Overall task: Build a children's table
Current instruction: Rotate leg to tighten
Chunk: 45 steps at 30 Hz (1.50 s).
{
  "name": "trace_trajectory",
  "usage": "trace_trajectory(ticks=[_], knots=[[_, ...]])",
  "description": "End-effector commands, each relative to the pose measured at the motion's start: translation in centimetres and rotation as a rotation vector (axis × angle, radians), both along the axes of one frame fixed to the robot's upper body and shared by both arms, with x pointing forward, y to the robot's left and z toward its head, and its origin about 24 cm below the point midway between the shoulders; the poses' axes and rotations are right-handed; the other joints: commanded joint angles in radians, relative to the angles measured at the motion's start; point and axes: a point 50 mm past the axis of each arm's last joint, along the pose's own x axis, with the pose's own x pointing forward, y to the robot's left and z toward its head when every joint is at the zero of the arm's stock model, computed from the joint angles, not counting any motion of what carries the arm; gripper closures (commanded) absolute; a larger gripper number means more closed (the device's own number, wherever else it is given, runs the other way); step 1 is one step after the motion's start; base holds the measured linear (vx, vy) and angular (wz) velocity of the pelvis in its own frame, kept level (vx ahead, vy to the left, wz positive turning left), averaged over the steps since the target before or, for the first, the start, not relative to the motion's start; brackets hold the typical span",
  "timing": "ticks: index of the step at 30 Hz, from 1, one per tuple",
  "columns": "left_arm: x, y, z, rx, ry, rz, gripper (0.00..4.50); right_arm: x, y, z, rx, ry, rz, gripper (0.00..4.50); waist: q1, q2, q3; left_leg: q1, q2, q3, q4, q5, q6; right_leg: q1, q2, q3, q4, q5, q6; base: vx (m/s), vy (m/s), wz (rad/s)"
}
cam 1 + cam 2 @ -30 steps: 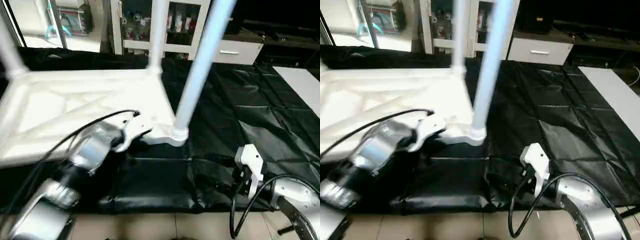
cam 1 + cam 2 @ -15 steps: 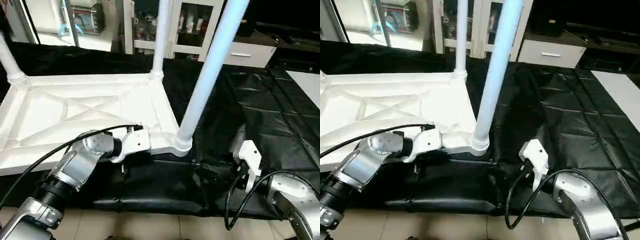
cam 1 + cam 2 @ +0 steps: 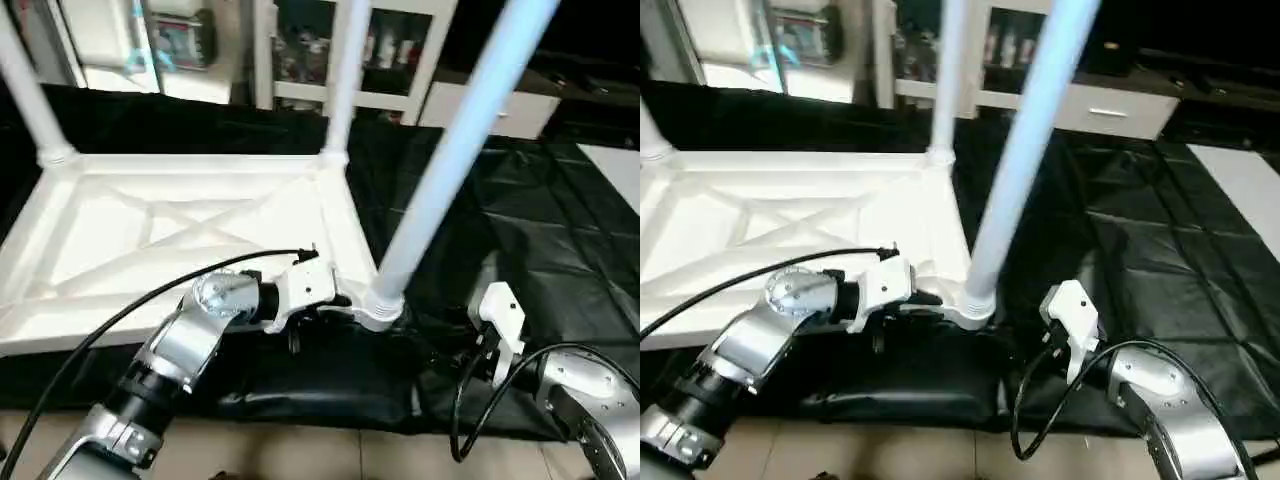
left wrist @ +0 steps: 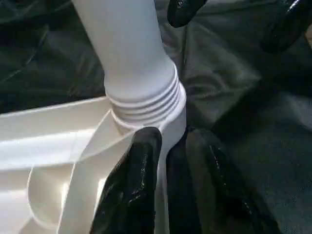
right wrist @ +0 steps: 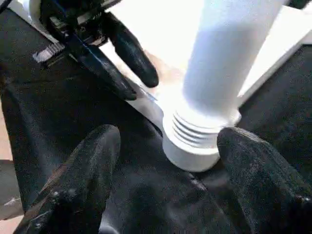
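In the left eye view, the white table top (image 3: 180, 250) is lying upside down on a black sheet (image 3: 520, 230), its X-ribbed underside facing up. Three legs are standing in its corner sockets: the far left leg (image 3: 30, 90), the far right leg (image 3: 340, 80) and the near right leg (image 3: 450, 170), which is leaning up toward the right. The left gripper (image 3: 335, 310) is reaching to the near right corner socket (image 3: 378, 305) from the robot's left side, while the right gripper (image 3: 470, 345) is hovering low above the sheet just right of that socket.

In the right eye view, the same layout is showing, with a white cabinet (image 3: 1110, 105) standing beyond the sheet.

In the left wrist view, one black finger (image 4: 134, 190) is pressing on the table top's edge beside the ribbed collar of the near right leg; the other is just outside that edge, so the jaws are straddling the rim, slightly open.

In the right wrist view, the right gripper's fingers (image 5: 83, 180) are spreading wide on either side of the socket, touching nothing
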Motion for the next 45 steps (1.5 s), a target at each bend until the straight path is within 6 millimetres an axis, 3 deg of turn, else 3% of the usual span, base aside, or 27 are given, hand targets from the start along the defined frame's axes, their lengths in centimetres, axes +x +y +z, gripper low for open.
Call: trace_trajectory(ticks=[1,11,14,27,45], knots=[[0.6,0.2,0.2,0.027,-0.016,-0.012,3.37,0.3,-0.8,0.4,-0.020,-0.018,-0.026,0.98,0.000,-0.003,-0.048,0.005,0.038,-0.023,-0.084,-0.309,0.025,0.037,-0.055,0.034,-0.085,-0.410,-0.116,0.000,0.000,0.00],[0.7,2.0,-0.7,0.159,0.055,-0.036,3.37,0.1,-1.1,0.7,-0.027,-0.021,-0.031,0.98,-0.006,0.005,-0.051,0.011,0.043,-0.022,-0.085,-0.294,0.019,0.037,-0.053,0.036,-0.073,-0.321,-0.158,0.000,0.000,0.00],[0.6,2.3,-0.6,0.148,0.075,-0.026,3.03,0.0,-1.2,0.7,-0.029,-0.020,-0.033,0.98,-0.005,0.003,-0.049,0.012,0.043,-0.022,-0.085,-0.307,0.017,0.038,-0.055,0.036,-0.074,-0.339,-0.165,0.000,0.000,0.00],[0.7,2.0,-1.4,0.129,0.072,-0.003,2.99,0.2,-0.9,0.7,-0.021,-0.020,-0.025,0.98,0.000,-0.004,-0.050,0.010,0.043,-0.021,-0.083,-0.293,0.025,0.037,-0.056,0.036,-0.076,-0.363,-0.149,0.000,0.000,0.00],[-0.2,2.4,-3.1,0.175,0.116,-0.012,4.49,0.8,-0.9,1.1,-0.002,-0.046,-0.056,0.98,0.002,-0.008,-0.050,0.011,0.042,-0.022,-0.084,-0.294,0.020,0.035,-0.056,0.035,-0.078,-0.381,-0.132,0.000,0.000,0.00]])
